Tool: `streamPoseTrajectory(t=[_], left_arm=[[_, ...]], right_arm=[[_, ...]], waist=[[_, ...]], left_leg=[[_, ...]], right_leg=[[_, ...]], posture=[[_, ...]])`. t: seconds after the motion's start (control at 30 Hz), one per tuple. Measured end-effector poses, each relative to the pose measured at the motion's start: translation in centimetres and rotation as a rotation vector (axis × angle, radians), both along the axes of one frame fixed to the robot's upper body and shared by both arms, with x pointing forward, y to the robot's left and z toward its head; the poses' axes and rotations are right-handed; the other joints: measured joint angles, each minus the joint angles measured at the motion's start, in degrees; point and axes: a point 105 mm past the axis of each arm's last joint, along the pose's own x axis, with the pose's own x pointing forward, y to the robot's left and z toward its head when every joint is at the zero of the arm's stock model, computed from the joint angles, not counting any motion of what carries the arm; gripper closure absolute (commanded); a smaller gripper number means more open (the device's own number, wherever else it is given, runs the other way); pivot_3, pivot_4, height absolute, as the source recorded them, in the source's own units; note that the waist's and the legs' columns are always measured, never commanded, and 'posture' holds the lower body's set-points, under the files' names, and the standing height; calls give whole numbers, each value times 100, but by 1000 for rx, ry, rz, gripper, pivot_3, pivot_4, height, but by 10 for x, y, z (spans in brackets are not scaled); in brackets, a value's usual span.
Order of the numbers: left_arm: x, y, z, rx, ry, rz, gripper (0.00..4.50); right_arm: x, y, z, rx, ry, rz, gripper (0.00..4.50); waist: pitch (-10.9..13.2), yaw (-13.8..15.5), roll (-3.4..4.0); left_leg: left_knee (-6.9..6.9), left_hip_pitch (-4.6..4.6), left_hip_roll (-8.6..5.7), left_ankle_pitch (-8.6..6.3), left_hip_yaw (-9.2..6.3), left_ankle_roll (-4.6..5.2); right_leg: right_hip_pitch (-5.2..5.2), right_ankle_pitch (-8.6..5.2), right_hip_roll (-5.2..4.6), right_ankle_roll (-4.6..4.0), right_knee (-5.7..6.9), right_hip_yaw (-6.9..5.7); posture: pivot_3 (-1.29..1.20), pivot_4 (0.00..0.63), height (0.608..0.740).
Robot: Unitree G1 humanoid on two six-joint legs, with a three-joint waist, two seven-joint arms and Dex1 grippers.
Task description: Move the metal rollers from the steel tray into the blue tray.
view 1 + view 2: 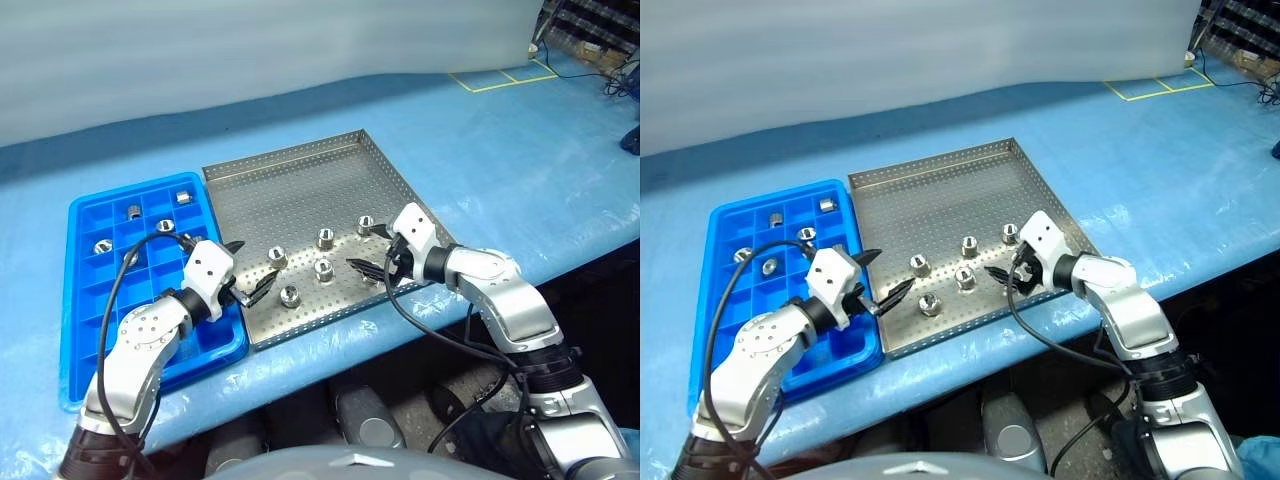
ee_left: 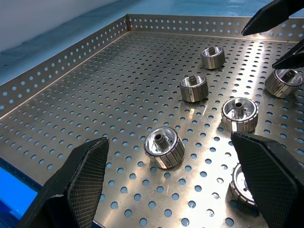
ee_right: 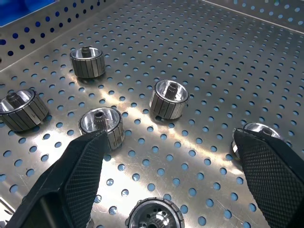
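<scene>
The steel tray lies mid-table with several metal rollers standing in its near half, among them one by the left side and one to the right. The blue tray lies beside it on the left, with several rollers in its far compartments. My left gripper hovers open over the steel tray's near left corner, a roller just ahead of its fingers. My right gripper is open low over the tray's near right part, facing rollers.
Both trays rest on a blue-covered table whose front edge runs just below the steel tray's near rim. Yellow tape marks the far right of the table. Black cables loop from both wrists.
</scene>
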Motion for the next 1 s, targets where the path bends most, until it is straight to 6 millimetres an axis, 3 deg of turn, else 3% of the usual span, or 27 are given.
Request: streamPoseTrajectory(t=[0.43, 0.63, 1.0], left_arm=[[10, -1, 4, 39, 15, 12, 0], [32, -2, 18, 78, 13, 74, 0], [46, -12, -5, 168, 146, 67, 0]], right_arm=[[-2, 9, -4, 48, -14, -18, 35], [-7, 15, -4, 78, -37, -21, 35], [-12, 13, -6, 75, -54, -54, 35]], waist=[[0, -5, 0], [-1, 2, -1], [-1, -161, -1]], left_leg=[[3, 0, 0, 0, 0, 0], [8, -1, -3, 0, -2, 0], [4, -1, -2, 0, -3, 0]], right_leg=[[1, 5, 1, 8, 0, 0], [5, 14, 0, 24, 0, 1], [2, 16, 2, 28, 2, 1]], posture=[[-248, 150, 740], [-260, 150, 740], [-320, 150, 740]])
